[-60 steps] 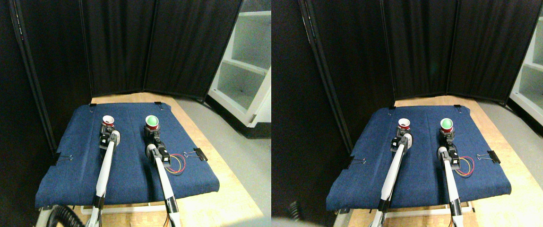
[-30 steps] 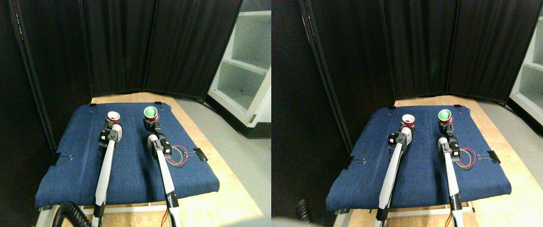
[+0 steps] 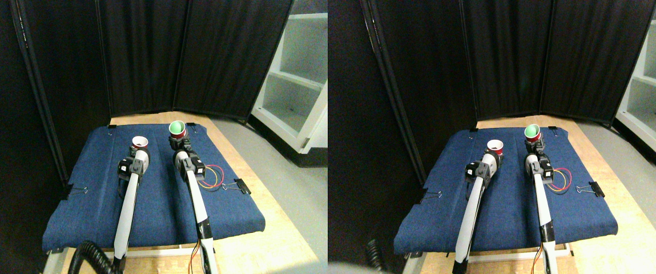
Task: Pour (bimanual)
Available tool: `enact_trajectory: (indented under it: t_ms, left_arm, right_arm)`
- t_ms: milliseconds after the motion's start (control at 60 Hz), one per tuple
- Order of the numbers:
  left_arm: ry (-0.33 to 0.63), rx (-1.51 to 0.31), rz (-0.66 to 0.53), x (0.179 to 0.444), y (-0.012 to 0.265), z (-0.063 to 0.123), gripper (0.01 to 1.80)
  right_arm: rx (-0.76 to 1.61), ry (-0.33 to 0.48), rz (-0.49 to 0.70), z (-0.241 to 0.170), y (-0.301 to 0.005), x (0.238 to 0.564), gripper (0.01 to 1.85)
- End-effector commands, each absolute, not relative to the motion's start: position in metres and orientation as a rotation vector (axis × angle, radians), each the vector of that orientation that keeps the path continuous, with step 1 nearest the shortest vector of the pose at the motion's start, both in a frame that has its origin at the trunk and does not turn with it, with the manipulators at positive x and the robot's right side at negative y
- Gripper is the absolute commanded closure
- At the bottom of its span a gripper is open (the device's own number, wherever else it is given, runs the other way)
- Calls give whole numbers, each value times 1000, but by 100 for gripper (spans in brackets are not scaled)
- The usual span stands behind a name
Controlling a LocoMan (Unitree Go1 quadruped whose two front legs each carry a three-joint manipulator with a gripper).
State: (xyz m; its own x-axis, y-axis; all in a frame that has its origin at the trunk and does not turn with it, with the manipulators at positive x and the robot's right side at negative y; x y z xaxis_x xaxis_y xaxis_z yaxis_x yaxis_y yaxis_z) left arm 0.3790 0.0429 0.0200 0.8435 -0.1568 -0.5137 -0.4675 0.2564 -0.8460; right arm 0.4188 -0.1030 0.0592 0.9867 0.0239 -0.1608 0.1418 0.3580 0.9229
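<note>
A red cup with a white inside (image 3: 140, 141) sits at the tip of my left gripper (image 3: 138, 150), held above the blue cloth (image 3: 99, 200). To its right and higher, a second red cup (image 3: 177, 129) shows green inside and leans slightly left; my right gripper (image 3: 180, 142) grips it from below. The cups are about a cup's width apart, the right one further back. Each gripper's fingers are mostly hidden behind its own cup and wrist.
Red and yellow wires (image 3: 210, 176) loop off the right arm over the cloth. Binder clips (image 3: 242, 185) (image 3: 78, 190) pin the cloth's sides to a wooden table (image 3: 270, 240). Black curtains hang behind, a white shelf unit (image 3: 299, 85) at right.
Both arms have risen and reached further back, carrying their cups. The right cup has gone higher and moved left, tilting a little towards the left cup.
</note>
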Motion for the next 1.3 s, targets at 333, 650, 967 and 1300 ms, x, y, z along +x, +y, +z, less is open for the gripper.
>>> enact_trajectory:
  t_ms: [333, 650, 967, 1300]
  left_arm:
    - [595, -1326, 165, 376, 26, 33, 148]
    - [612, -1334, 130, 377, 22, 45, 148]
    - [618, -1351, 61, 375, 18, 68, 148]
    - [612, -1339, 34, 376, 14, 81, 148]
  right_arm:
    - [1151, 163, 44, 98, -82, 423, 152]
    - [1095, 168, 56, 110, -74, 417, 151]
    - [1043, 173, 94, 115, -70, 414, 151]
    - [976, 158, 127, 122, -68, 410, 151]
